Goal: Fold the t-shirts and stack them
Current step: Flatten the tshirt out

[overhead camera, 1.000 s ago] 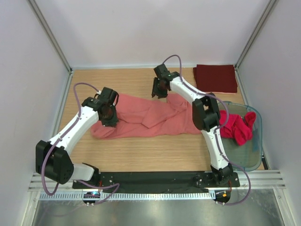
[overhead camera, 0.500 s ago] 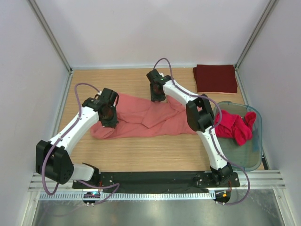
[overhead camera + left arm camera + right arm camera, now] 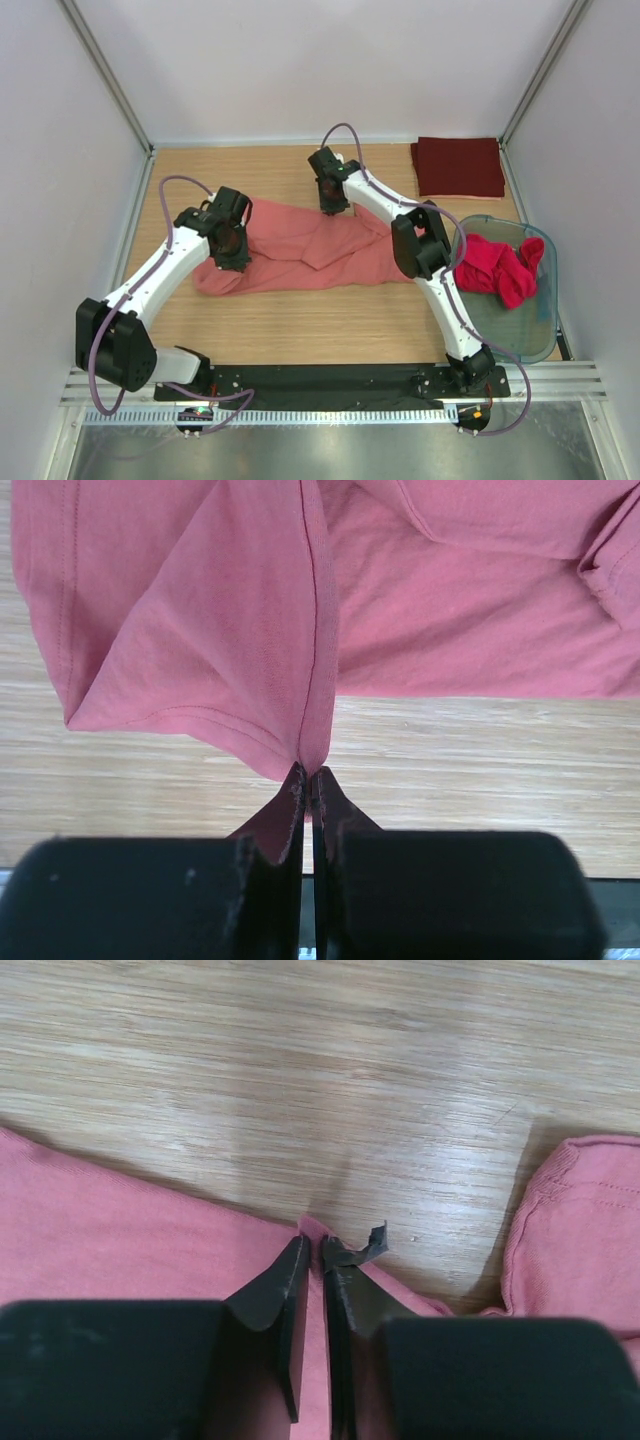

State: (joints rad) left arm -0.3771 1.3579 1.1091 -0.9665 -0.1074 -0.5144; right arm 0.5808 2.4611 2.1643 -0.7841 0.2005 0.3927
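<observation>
A salmon-pink t-shirt point(image 3: 300, 250) lies crumpled across the middle of the wooden table. My left gripper point(image 3: 232, 243) is shut on its left hem, pinching a fold of the t-shirt point(image 3: 250, 630) at the fingertips point(image 3: 308, 777). My right gripper point(image 3: 330, 195) is shut on the shirt's far edge; the wrist view shows that cloth point(image 3: 120, 1240) pinched between the fingertips point(image 3: 312, 1248). A folded dark maroon t-shirt point(image 3: 458, 166) lies at the back right. A brighter red-pink t-shirt point(image 3: 498, 268) sits bunched in the tub.
A translucent greenish plastic tub point(image 3: 538, 320) stands at the right edge beside the right arm. White enclosure walls surround the table. A torn strip of black tape point(image 3: 372, 1245) sticks out from the right fingertip.
My right gripper has moved down to the shirt's far edge, closing on that cloth. The left gripper has stayed put, holding the hem.
</observation>
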